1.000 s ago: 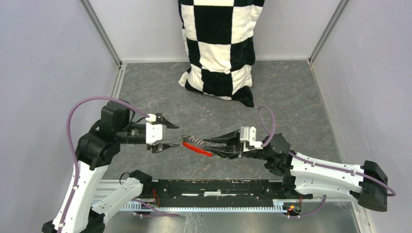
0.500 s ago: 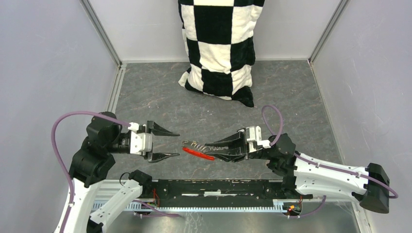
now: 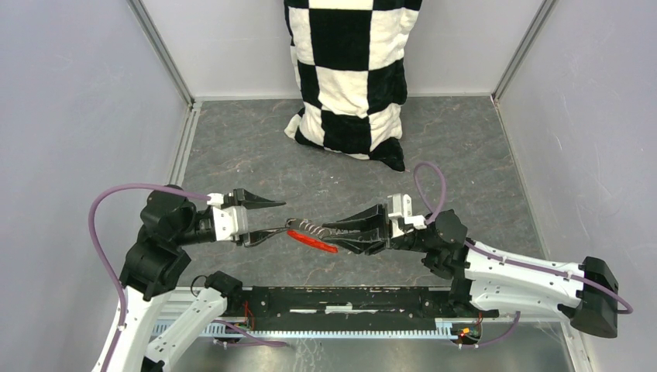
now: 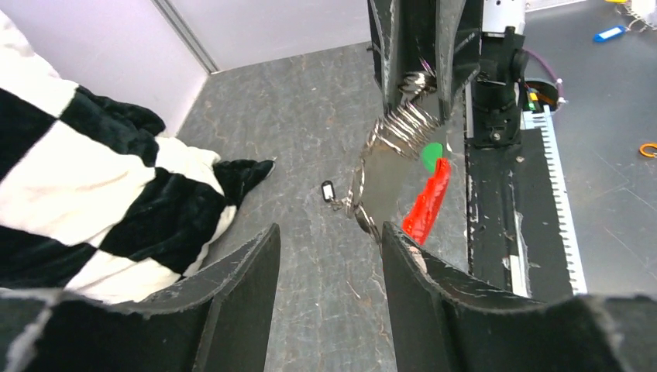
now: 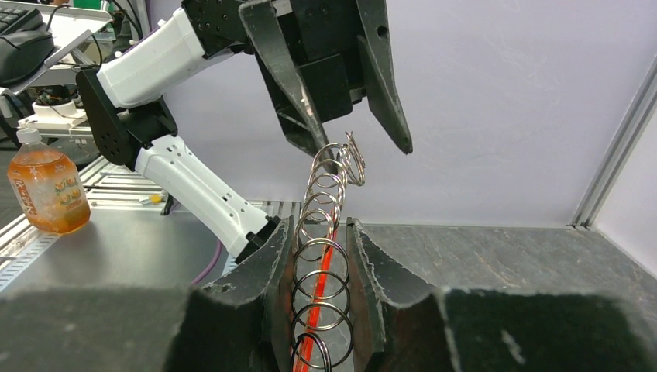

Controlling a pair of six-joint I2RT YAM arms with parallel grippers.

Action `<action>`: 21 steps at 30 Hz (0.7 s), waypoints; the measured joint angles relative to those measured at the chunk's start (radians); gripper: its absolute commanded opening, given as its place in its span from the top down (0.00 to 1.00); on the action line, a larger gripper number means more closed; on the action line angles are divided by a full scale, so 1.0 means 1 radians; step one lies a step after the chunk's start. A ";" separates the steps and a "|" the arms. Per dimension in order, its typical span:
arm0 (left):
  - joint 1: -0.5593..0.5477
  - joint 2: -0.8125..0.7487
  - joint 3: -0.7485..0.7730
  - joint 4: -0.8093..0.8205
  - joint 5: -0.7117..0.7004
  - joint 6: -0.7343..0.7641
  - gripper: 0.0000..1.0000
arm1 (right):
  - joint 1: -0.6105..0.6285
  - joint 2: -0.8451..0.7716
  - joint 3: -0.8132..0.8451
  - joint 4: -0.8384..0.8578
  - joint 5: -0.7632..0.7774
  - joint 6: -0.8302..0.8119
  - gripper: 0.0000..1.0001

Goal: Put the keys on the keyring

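The keyring (image 3: pixel 310 229) is a stretched coil of silvery rings (image 5: pixel 321 263) with a long red tag (image 3: pixel 312 241). My right gripper (image 3: pixel 331 230) is shut on it and holds it above the floor, pointing left. In the left wrist view a green tag (image 4: pixel 431 155) shows beside the red tag (image 4: pixel 426 203), under the coil (image 4: pixel 399 136). A key with a black tag (image 4: pixel 328 190) lies on the floor below. My left gripper (image 3: pixel 280 215) is open, and its fingers (image 5: pixel 294 93) straddle the coil's free end (image 5: pixel 352 159). One finger (image 4: pixel 434 294) touches that end.
A black-and-white checkered pillow (image 3: pixel 349 70) leans against the back wall. The black mounting rail (image 3: pixel 349 298) runs along the near edge. White side walls (image 3: pixel 70 116) close in the grey floor (image 3: pixel 465 155). An orange drink bottle (image 5: pixel 42 182) stands outside the cell.
The left gripper pulled back and down, then came forward again to the coil's free end with its jaws slightly narrower. The right gripper kept its grip and shifted only a little.
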 measured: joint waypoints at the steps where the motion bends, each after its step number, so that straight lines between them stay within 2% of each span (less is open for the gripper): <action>1: 0.000 0.000 -0.002 0.013 -0.006 -0.006 0.47 | 0.000 0.003 0.000 0.000 0.001 0.003 0.99; 9: 0.000 0.000 -0.004 0.045 -0.024 0.012 0.70 | 0.000 0.008 0.000 0.005 0.025 0.008 1.00; 15: 0.000 -0.018 -0.004 -0.006 -0.033 0.089 0.81 | 0.000 0.000 0.000 0.006 0.048 0.014 1.00; 19: 0.000 -0.027 -0.004 -0.010 -0.032 0.116 0.80 | 0.000 0.000 0.000 0.010 0.049 0.023 1.00; 20: 0.000 -0.027 -0.004 -0.010 -0.032 0.117 0.76 | 0.000 0.000 0.000 0.013 0.049 0.026 1.00; 21: 0.000 -0.027 -0.005 -0.009 -0.032 0.117 0.67 | 0.000 0.000 0.000 0.014 0.049 0.029 1.00</action>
